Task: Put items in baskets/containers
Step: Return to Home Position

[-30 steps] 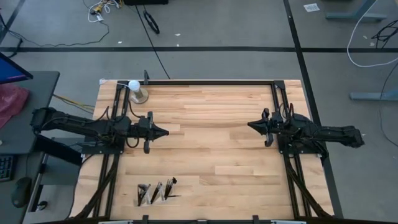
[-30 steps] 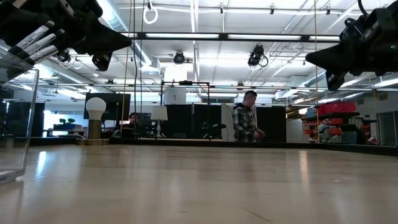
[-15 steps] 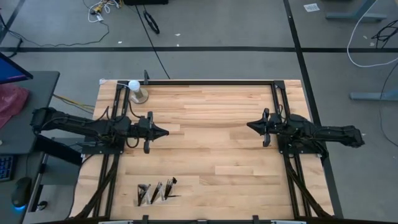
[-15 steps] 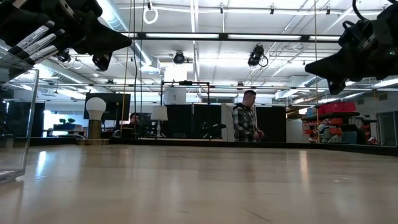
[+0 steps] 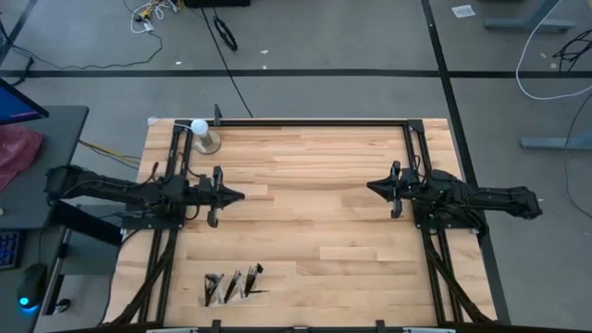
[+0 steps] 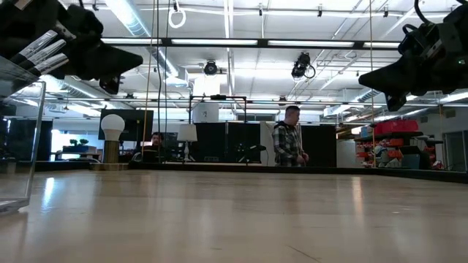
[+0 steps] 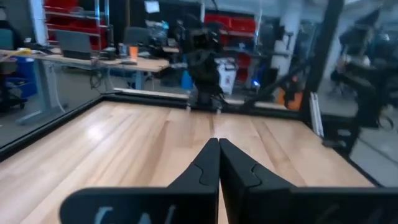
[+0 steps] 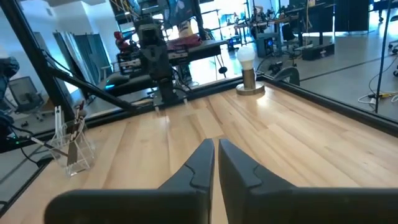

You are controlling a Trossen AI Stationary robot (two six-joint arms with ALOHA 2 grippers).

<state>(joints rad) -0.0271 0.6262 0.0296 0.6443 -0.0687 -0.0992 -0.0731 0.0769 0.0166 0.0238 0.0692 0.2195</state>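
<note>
The clear organizer (image 5: 231, 286) stands near the table's near edge, left of centre, with several dark brushes (image 5: 251, 275) standing in it. In the right wrist view the organizer (image 8: 73, 152) holds brushes (image 8: 78, 121) leaning on its rim. At the low view's left edge the organizer wall (image 6: 22, 139) and silvery brush ferrules (image 6: 40, 50) show close up. My left gripper (image 5: 242, 195) hovers shut over the table's left middle, far from the organizer. My right gripper (image 5: 369, 188) hovers shut over the right middle. Both show shut in their wrist views (image 7: 219, 149) (image 8: 215, 148).
A white ball on a metal stand (image 5: 202, 132) sits at the far left corner. Black frame rails (image 5: 314, 120) run along the table's far edge and sides. Bare wood (image 5: 310, 213) lies between the two grippers. A person (image 6: 291, 136) stands in the room beyond the table.
My left gripper has drawn back a little toward the table's left edge, staying shut. My right gripper shifted slightly at first, then held still. The organizer and brushes have not moved.
</note>
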